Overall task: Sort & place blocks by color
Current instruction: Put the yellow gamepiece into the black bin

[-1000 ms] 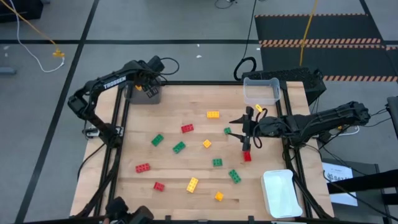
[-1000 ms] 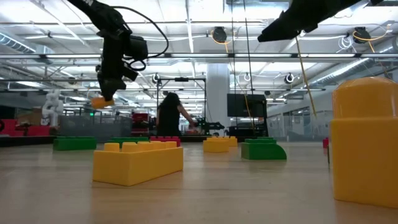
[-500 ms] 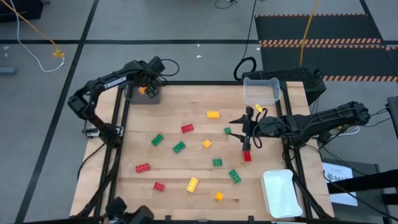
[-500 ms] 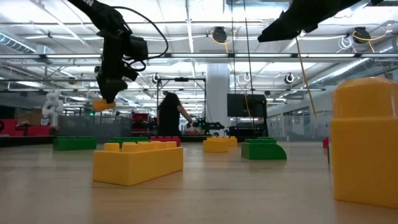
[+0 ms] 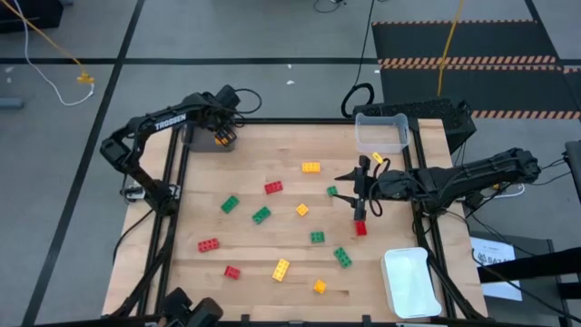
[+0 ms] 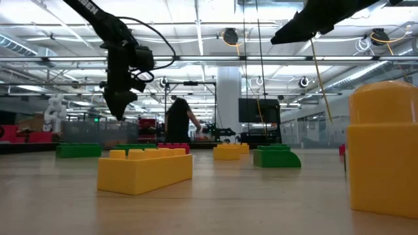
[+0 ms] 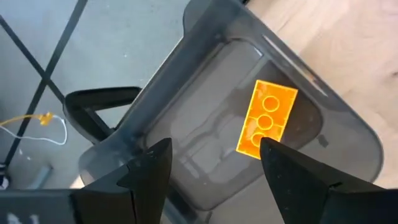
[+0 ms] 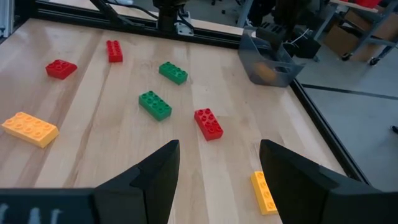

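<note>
The left gripper [image 7: 211, 165] hangs over the grey bin [image 7: 155, 124] at the tabletop's far left corner, fingers apart; the orange block [image 7: 266, 118] lies inside, just beyond them, lengthwise away.

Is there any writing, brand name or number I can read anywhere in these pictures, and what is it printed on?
"TROSSEN": white letters on the left arm, seen from above.
White letters on the same arm in the low view: cut off at the picture's edge, not readable.
Printed sheet beside the table's right edge: too small to read.
Blocks, bins and right arm: no writing that I can see.
</note>
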Robot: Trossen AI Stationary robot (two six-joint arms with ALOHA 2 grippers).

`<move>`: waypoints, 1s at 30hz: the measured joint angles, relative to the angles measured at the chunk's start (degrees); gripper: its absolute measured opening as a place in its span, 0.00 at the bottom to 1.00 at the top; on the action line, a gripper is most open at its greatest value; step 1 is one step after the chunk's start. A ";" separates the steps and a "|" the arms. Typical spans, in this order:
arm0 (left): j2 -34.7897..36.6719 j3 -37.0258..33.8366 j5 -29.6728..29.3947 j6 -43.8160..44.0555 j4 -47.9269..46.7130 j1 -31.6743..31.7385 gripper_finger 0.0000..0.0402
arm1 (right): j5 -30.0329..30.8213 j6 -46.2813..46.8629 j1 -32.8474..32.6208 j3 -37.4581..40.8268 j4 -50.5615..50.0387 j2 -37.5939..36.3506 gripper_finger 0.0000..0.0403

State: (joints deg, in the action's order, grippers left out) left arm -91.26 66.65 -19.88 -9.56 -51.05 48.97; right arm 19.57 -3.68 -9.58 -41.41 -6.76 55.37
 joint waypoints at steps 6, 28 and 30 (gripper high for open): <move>3.58 1.05 2.88 -1.07 1.22 -2.22 0.57 | 0.03 -0.31 0.02 0.00 0.01 0.00 0.53; -7.71 3.82 16.59 3.26 20.02 -30.59 0.56 | 0.13 -2.23 2.06 0.00 1.90 0.02 0.53; -8.99 4.17 16.59 3.23 22.77 -31.76 0.56 | 0.11 -2.76 2.06 0.00 1.81 0.02 0.53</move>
State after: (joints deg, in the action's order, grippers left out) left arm -100.25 70.82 -3.29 -6.33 -28.28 17.21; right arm 19.68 -6.44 -7.52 -41.41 -4.95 55.40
